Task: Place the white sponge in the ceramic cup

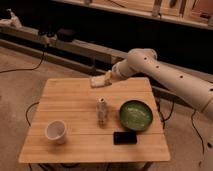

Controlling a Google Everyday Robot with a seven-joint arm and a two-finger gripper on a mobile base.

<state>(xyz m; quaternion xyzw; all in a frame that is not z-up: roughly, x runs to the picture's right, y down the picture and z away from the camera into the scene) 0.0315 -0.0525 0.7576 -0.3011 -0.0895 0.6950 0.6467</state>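
End effector (105,78) closed, clamped on the white sponge (96,81). It hangs at the end of my one arm over the far edge of the table (75,102), near the middle of that edge. The sponge sticks out from the fingers toward the camera's left, long axis roughly level and along the far edge. It looks clear of the wood, though I cannot tell by how much. Target: the ceramic cup (55,131), upright with its mouth open upward, near the front-left corner and well apart from the load. Key relation — the cup lies diagonally from the end effector, toward the camera and to the left, across most of the table top. The small patterned bottle (102,111) stands mid-table, just right of that diagonal; judged the one thing a low carry could clip. The green bowl (136,115) and the flat black object (124,137) sit on the right half, off the route. Judgement: grasp done, carry not yet done. The sponge looks about as long as the cup is wide — it will probably need tilting, or dropping end first, to go in.
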